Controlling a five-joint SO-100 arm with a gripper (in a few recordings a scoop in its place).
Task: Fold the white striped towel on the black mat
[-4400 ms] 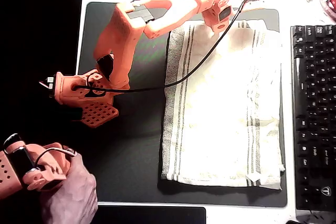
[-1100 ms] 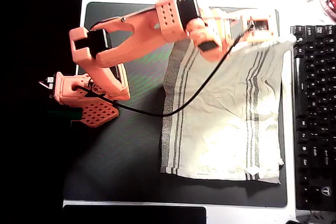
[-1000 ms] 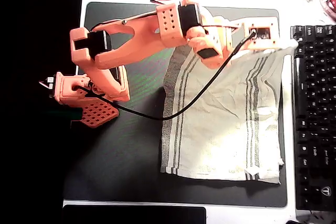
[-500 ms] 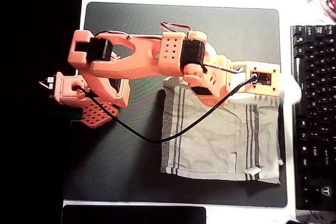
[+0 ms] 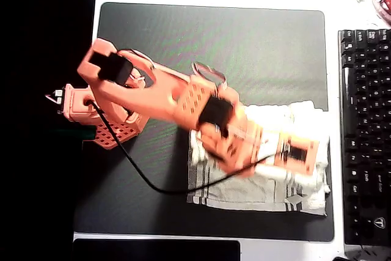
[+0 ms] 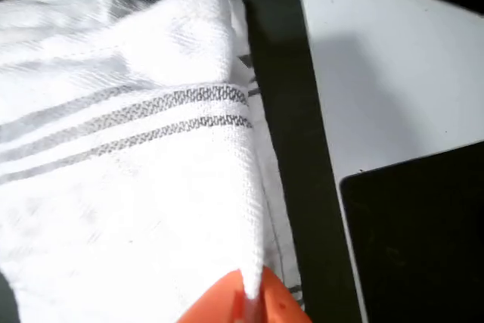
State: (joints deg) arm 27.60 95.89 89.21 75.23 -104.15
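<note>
The white striped towel was seen bunched on the lower right part of the black mat in the overhead view, its far part doubled over the near part. In the wrist view a fold of the cloth was clamped between the orange fingers of the gripper. The orange arm was stretched low and diagonally over the mat, from its base at the left edge down to the towel, beside the black keyboard.

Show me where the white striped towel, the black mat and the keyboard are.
white striped towel (image 5: 253, 189): overhead view, flat lower layer.
black mat (image 5: 244, 47): overhead view, bare upper part.
keyboard (image 5: 365, 120): overhead view, keys in the middle.
</note>
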